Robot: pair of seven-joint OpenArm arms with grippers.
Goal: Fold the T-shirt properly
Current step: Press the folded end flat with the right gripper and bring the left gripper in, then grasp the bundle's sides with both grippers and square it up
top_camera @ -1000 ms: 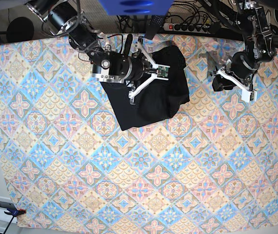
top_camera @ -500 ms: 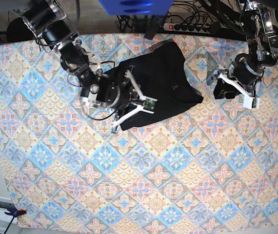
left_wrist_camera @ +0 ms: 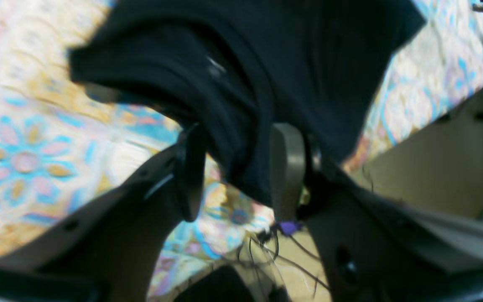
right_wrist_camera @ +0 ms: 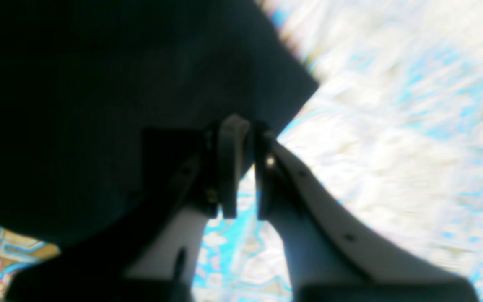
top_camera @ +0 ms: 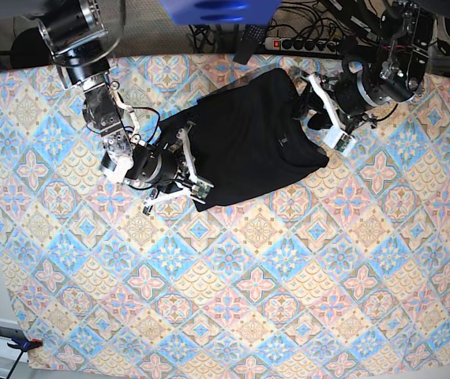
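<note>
Right end effector (top_camera: pixel 196 175) moved to T-shirt (top_camera: pixel 249 134) corner | left (top_camera: pixel 320 110) reached shirt edge

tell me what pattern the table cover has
Diamond tiles with floral motifs in blue, pink and orange on the table cover; clearest in base view.

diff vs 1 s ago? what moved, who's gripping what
Right gripper slid from the far middle toward the near left, reaching the T-shirt corner, and closed on it. Left gripper swung inward from beside the shirt and now hovers above it, jaws apart. The patterned tablecloth stayed put.
</note>
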